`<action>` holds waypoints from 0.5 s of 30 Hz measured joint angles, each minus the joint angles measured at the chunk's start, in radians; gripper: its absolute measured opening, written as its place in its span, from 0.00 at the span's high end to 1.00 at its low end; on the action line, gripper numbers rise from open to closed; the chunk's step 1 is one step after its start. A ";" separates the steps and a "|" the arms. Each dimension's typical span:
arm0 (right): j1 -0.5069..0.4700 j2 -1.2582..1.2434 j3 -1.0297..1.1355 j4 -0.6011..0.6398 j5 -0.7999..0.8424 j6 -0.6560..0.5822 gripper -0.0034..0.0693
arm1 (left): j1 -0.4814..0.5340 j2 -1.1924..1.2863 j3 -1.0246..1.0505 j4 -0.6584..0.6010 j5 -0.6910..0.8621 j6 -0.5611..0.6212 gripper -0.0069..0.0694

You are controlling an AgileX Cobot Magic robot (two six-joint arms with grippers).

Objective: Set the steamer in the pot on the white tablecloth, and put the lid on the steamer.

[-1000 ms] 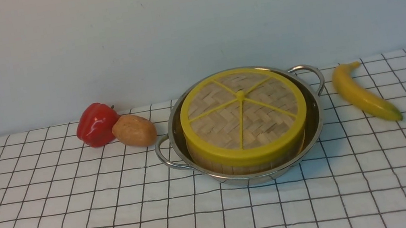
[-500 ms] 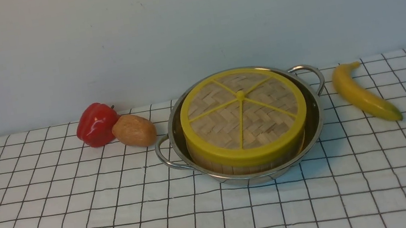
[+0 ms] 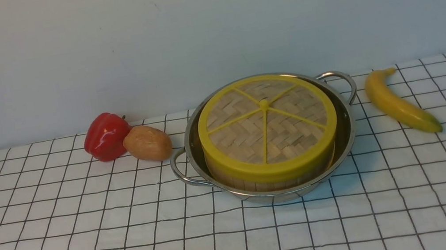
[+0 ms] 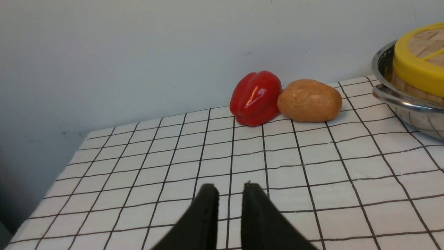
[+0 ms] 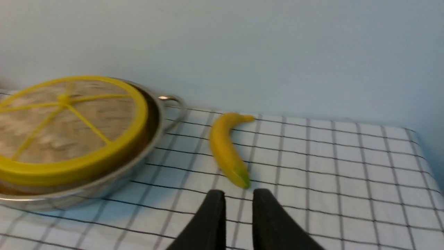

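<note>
The steel pot (image 3: 347, 132) stands on the white tablecloth (image 3: 88, 235) right of centre. The steamer (image 3: 259, 184) sits inside it, and only a strip of its slatted wall shows. The lid (image 3: 266, 122) lies flat on the steamer and hides its contents. My left gripper (image 4: 230, 187) hovers over bare cloth near the front left, far from the pot (image 4: 406, 104). Its fingers are a little apart, with nothing between them. My right gripper (image 5: 238, 192) is also slightly open and empty. It is high up and well short of the banana, to the right of the lid (image 5: 69, 132).
A red bell pepper (image 3: 106, 136) and a brown potato (image 3: 147, 142) lie touching, just left of the pot's near handle. A banana (image 3: 398, 104) lies right of the pot. The cloth's left edge (image 4: 66, 166) and right edge (image 5: 421, 149) drop off.
The dark tip of my left gripper in the front view's lower left corner has sunk further toward the frame's edge. Pot, steamer and lid have not moved.
</note>
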 joint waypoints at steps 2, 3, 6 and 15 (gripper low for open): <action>-0.038 -0.036 0.081 0.000 -0.047 0.000 0.75 | 0.000 0.000 0.000 0.001 0.000 0.000 0.77; -0.069 -0.079 0.153 0.004 -0.108 0.000 0.74 | 0.000 0.000 0.000 0.001 0.000 0.000 0.77; -0.092 -0.152 0.284 0.017 -0.211 0.000 0.74 | 0.000 0.000 0.000 0.002 0.000 0.000 0.76; -0.093 -0.328 0.506 0.023 -0.338 0.022 0.71 | 0.000 0.000 0.000 0.003 0.000 0.000 0.74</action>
